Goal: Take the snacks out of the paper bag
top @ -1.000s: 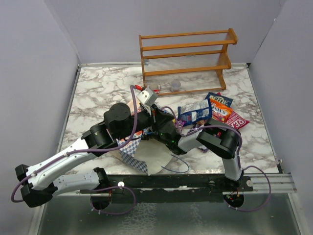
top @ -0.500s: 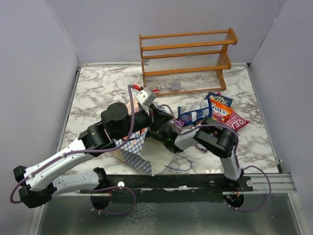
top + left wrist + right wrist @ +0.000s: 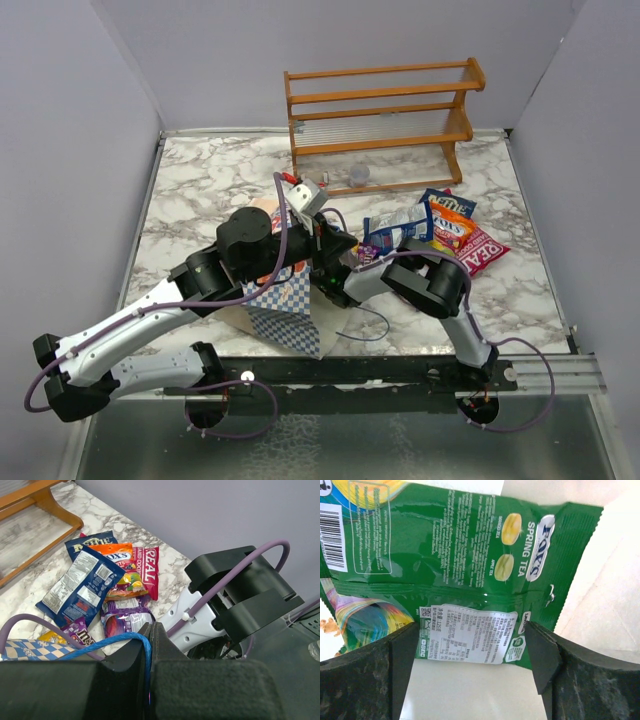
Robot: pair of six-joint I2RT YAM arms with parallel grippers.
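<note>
Two pincers busy: our left pincer (image 3: 151, 630) clenches the blue cord handle (image 3: 100, 643) of the paper bag (image 3: 285, 315); our right pincer (image 3: 470, 645), jaws released wide, faces the green Fox's Spring Tea packet (image 3: 460, 555).

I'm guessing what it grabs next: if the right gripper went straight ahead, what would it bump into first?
Probably the green packet, lying straight ahead of the right gripper, between its open jaws; how far off is unclear.

Snacks (image 3: 440, 228) right of the paper bag (image 3: 287, 316)
</note>
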